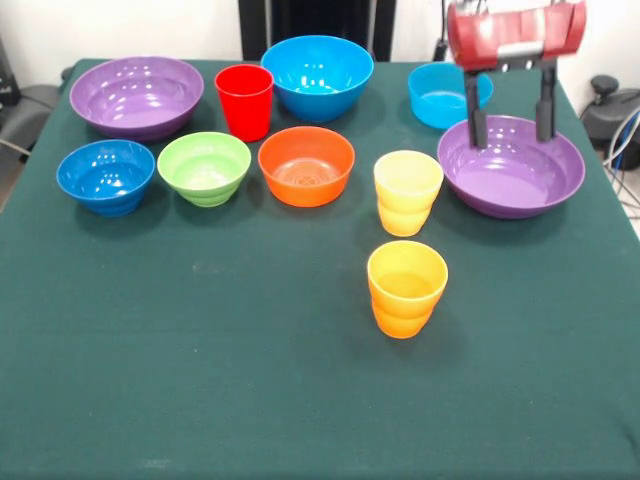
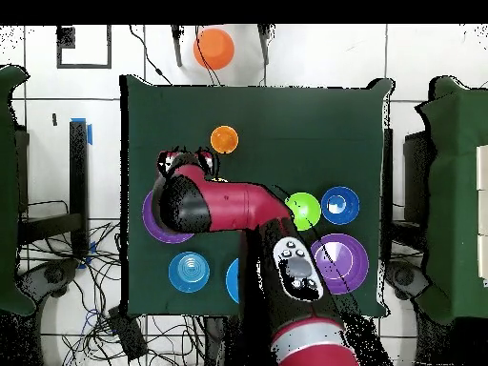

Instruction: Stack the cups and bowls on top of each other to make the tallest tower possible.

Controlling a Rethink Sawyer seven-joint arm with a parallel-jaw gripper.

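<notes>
Cups and bowls stand apart on the counter (image 1: 250,380), nothing stacked: the yellow cup (image 1: 408,192) is left of and nearer than the pincer (image 1: 511,128). Its two fingers hang spread and empty high over the cloth in front of the right purple bowl (image 1: 512,178).

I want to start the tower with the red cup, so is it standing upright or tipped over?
Upright. The red cup stands on its base on the green table, open mouth facing up, and looks empty.

Front cam: low, close, facing across the green table (image 1: 200,400) toward its far edge. Overhead: high, straight down, arm probably hiding part. Both share the tabletop.
</notes>
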